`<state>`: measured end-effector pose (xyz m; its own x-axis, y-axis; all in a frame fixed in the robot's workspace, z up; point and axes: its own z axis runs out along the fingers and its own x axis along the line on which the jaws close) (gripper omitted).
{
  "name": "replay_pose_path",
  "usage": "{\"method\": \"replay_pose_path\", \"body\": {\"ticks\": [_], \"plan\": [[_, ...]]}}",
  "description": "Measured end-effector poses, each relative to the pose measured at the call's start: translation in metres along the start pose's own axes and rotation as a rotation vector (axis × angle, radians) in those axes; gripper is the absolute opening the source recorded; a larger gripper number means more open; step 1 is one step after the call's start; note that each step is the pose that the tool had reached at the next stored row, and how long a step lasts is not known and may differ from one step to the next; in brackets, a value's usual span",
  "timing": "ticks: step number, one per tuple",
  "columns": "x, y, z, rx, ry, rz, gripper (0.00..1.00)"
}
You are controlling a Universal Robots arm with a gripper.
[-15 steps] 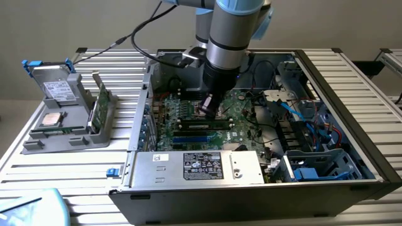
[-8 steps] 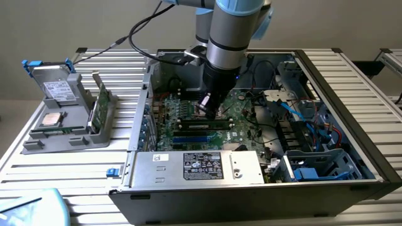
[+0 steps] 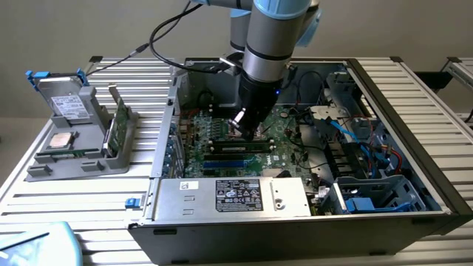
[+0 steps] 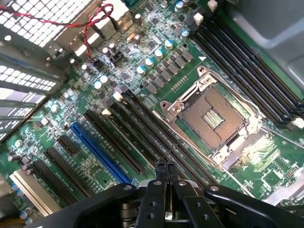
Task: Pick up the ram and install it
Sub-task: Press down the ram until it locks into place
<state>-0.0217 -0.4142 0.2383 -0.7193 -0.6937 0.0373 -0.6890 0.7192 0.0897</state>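
Observation:
The ram point(image 3: 116, 129), a thin green stick, stands on edge in a grey holder point(image 3: 74, 163) on the table at the exterior view's left, outside the computer case. My gripper point(image 3: 247, 131) hangs inside the open case, low over the green motherboard point(image 3: 284, 130) and far from the ram. In the wrist view the gripper point(image 4: 166, 167) has its two black fingers point(image 4: 160, 173) pressed together with nothing between them. They hover above a bank of long black memory slots point(image 4: 142, 137) beside the bare processor socket point(image 4: 211, 116).
The holder also carries a square silver processor chip point(image 3: 59, 142) and a grey drive point(image 3: 68, 103) with a white label. A power supply box point(image 3: 236, 197) lines the case's near side. Blue cables point(image 3: 369, 145) crowd the right bay. A blue slot point(image 4: 99, 154) and red wires point(image 4: 95, 21) lie near the memory slots.

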Motion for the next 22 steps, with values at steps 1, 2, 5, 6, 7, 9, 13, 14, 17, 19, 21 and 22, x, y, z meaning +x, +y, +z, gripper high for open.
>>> {"method": "replay_pose_path", "body": {"ticks": [1,2,5,6,7,9,13,14,17,19,21,22], "plan": [[0.0000,0.0000,0.0000,-0.0006,-0.0015,0.016,0.11],[0.0000,0.0000,0.0000,-0.0012,-0.0028,0.031,0.11],[0.0000,0.0000,0.0000,-0.0029,-0.0070,0.077,0.11],[0.0000,0.0000,0.0000,-0.0035,-0.0084,0.092,0.11],[0.0000,0.0000,0.0000,-0.0041,-0.0098,0.107,0.11],[0.0000,0.0000,0.0000,-0.0052,-0.0125,0.138,0.11],[0.0003,0.0003,0.0001,-0.0071,-0.0170,0.187,0.11],[0.0005,0.0006,0.0001,-0.0073,-0.0174,0.192,0.11],[0.0012,0.0012,0.0001,-0.0080,-0.0192,0.213,0.11],[0.0017,0.0016,0.0002,-0.0086,-0.0206,0.228,0.11],[0.0021,0.0021,0.0003,-0.0090,-0.0217,0.240,0.11],[0.0023,0.0022,0.0003,-0.0092,-0.0222,0.245,0.11]]}}
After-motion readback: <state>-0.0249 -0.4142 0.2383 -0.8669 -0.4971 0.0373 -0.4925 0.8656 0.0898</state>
